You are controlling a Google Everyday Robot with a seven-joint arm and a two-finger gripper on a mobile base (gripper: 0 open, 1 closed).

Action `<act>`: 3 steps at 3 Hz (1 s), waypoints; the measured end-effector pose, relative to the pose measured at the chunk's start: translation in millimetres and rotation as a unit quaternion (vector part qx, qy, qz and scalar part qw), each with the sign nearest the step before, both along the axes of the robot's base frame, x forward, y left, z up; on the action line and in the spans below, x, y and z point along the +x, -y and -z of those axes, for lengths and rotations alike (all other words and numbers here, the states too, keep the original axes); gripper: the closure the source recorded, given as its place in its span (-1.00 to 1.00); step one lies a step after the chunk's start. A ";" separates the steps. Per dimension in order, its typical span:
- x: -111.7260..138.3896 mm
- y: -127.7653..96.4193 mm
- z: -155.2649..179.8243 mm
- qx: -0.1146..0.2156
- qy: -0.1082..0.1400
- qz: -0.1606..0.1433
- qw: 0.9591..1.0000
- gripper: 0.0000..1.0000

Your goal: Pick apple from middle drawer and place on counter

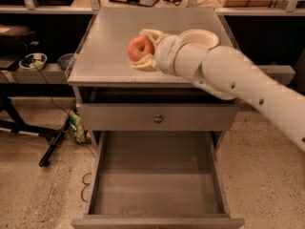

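Observation:
My gripper (142,50) is shut on the apple (140,48), a small red apple with a paler patch, and holds it just above the counter (109,46), near the counter's middle. The white arm reaches in from the right and covers part of the white bowl (200,36). The middle drawer (155,175) stands pulled open below, and its bare plank floor holds nothing. The closed drawer front with a round knob (158,119) sits between counter and open drawer.
Dark shelving with metal rails runs behind and to both sides of the cabinet. Bowls and cables lie on the left shelf (33,60). A black stand leg (52,144) and a green packet (77,126) are on the floor at the left.

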State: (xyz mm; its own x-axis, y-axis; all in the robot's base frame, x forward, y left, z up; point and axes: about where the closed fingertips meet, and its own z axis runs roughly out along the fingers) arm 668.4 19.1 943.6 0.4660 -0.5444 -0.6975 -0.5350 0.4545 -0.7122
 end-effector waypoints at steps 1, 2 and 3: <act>21.5 -2.0 -6.0 -0.005 -0.024 -0.001 1.000 1.00; 38.1 -3.5 1.0 -0.017 -0.059 -0.002 0.998 1.00; 54.0 0.4 16.2 -0.028 -0.093 0.007 0.995 1.00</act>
State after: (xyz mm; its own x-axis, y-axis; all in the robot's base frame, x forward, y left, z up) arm 722.4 18.7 927.4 0.3236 -0.5901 -0.7396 -0.6536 0.4258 -0.6257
